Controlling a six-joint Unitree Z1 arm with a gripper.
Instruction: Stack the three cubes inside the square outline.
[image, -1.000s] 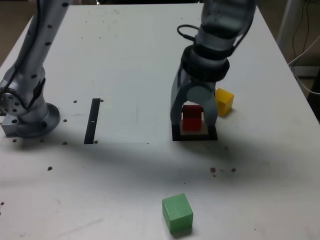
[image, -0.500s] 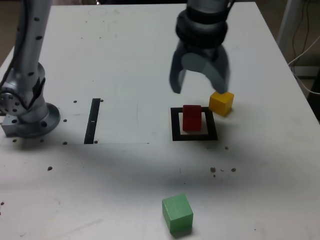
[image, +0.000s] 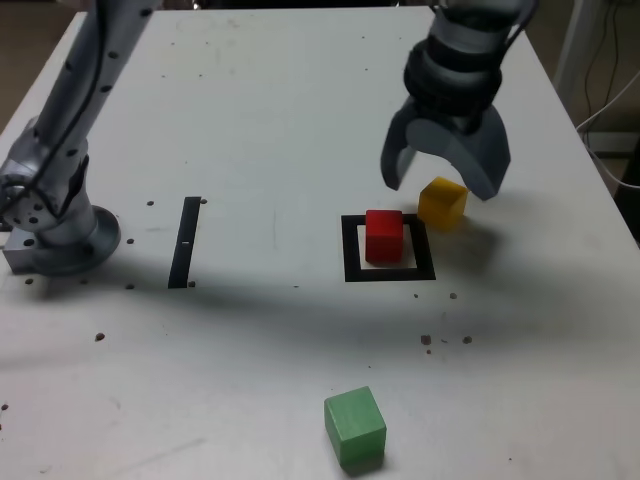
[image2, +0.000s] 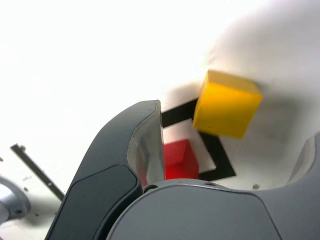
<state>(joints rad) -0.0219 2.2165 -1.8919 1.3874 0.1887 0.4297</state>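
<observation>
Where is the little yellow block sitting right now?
The yellow block sits on the white table, just outside the black square outline at its far corner on the exterior view's right. The open gripper hangs over it, and the red block lies inside the outline nearby.

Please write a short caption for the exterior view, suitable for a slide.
Open gripper hovers above the yellow cube; the red cube sits inside the square outline.

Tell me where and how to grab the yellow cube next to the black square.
Come straight down on the yellow cube with the open pincer and close on two opposite side faces. It sits flat on the table just outside the square outline, apart from the red cube, so its sides look reachable.
</observation>
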